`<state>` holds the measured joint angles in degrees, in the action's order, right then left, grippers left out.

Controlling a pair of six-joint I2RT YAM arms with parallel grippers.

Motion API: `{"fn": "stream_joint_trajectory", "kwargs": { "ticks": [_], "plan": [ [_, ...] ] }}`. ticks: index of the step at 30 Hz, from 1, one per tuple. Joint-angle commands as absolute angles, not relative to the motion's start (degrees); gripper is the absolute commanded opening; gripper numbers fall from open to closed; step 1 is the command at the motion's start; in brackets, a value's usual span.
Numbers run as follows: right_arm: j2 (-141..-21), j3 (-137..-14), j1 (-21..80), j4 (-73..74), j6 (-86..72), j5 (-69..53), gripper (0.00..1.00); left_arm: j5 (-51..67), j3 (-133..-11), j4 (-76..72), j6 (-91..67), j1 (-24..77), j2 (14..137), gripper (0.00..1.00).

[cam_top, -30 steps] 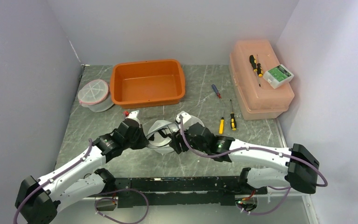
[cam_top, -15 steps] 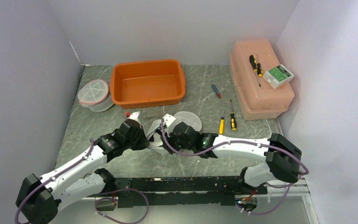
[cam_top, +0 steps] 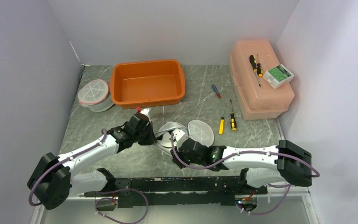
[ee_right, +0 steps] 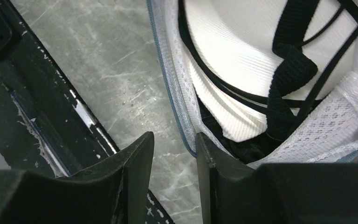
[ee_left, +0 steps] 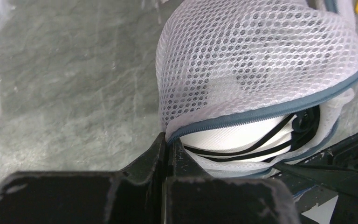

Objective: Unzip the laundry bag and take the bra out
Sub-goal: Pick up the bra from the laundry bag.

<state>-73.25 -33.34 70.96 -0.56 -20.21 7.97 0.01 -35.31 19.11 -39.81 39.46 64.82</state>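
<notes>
The laundry bag [ee_left: 261,56] is lying in the middle of the table [ee_left: 51,93]. It is gaping open, and the white bra [ee_right: 223,60] with black straps is showing inside. The left gripper [ee_left: 168,149] is squeezing tight on the bag's blue zip edge. The right gripper [ee_right: 175,149] is holding its fingers apart, with the bag's edge sitting right at the gap.

The top view looks down from above and behind the arm bases, far enough to take in the whole counter [cam_top: 200,100]. The laundry bag [cam_top: 170,128] lies toward its near edge. The left wrist view looks along the left claw [ee_left: 168,144], hard against the bag's mesh. The right wrist view, just as close, looks past the right claw [ee_right: 175,140] into the bag's mouth. All three views share the bag.
</notes>
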Motion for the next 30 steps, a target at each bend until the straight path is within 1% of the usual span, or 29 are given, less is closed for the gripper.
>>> {"fn": "stream_joint_trajectory", "kwargs": {
  "ticks": [1,8,12,15,16,17,18,20,21,22,23,26,30],
  "plan": [
    [-68.82,-32.36,72.55,-2.12,-23.37,11.78,0.43,4.62,-39.42,15.28,-36.01,39.43,66.59,0.03],
    [-59.94,-35.39,72.91,2.97,-20.74,17.85,0.52,9.45,-43.22,14.92,-31.22,39.42,71.34,0.03],
    [-57.34,-38.94,72.14,6.23,-17.68,22.55,0.53,10.56,-42.49,12.91,-31.23,39.37,72.12,0.03],
    [-60.32,-41.75,69.49,7.77,-15.83,23.14,0.52,11.03,-42.42,12.31,-31.86,39.46,72.84,0.04],
    [-61.70,-42.22,68.34,7.76,-15.59,22.33,0.52,11.20,-42.63,12.43,-32.13,39.42,72.95,0.06],
    [-63.05,-42.61,67.14,7.81,-15.59,21.36,0.50,11.32,-42.83,12.66,-32.49,39.42,72.98,0.12],
    [-64.41,-42.87,66.08,7.64,-15.63,20.34,0.49,11.47,-43.07,13.05,-32.89,39.46,72.84,0.20],
    [-66.08,-42.57,65.60,6.91,-15.92,19.53,0.47,11.23,-43.46,14.08,-34.04,39.37,71.88,0.45],
    [-66.43,-42.36,65.49,6.48,-16.17,19.18,0.47,10.67,-43.69,15.03,-34.96,39.40,71.20,0.55],
    [-66.60,-42.07,65.52,6.12,-16.38,18.97,0.46,10.19,-43.84,15.96,-36.11,39.42,70.40,0.62],
    [-66.70,-41.86,65.51,5.81,-16.49,18.77,0.45,9.77,-43.93,16.91,-37.13,39.41,69.48,0.66],
    [-66.71,-41.09,65.50,5.25,-16.83,18.24,0.43,9.73,-43.86,18.74,-40.50,39.45,67.06,0.72],
    [-66.64,-40.03,65.49,4.14,-16.95,17.40,0.42,9.31,-44.65,21.90,-44.24,39.46,66.34,0.69]
  ]
}}
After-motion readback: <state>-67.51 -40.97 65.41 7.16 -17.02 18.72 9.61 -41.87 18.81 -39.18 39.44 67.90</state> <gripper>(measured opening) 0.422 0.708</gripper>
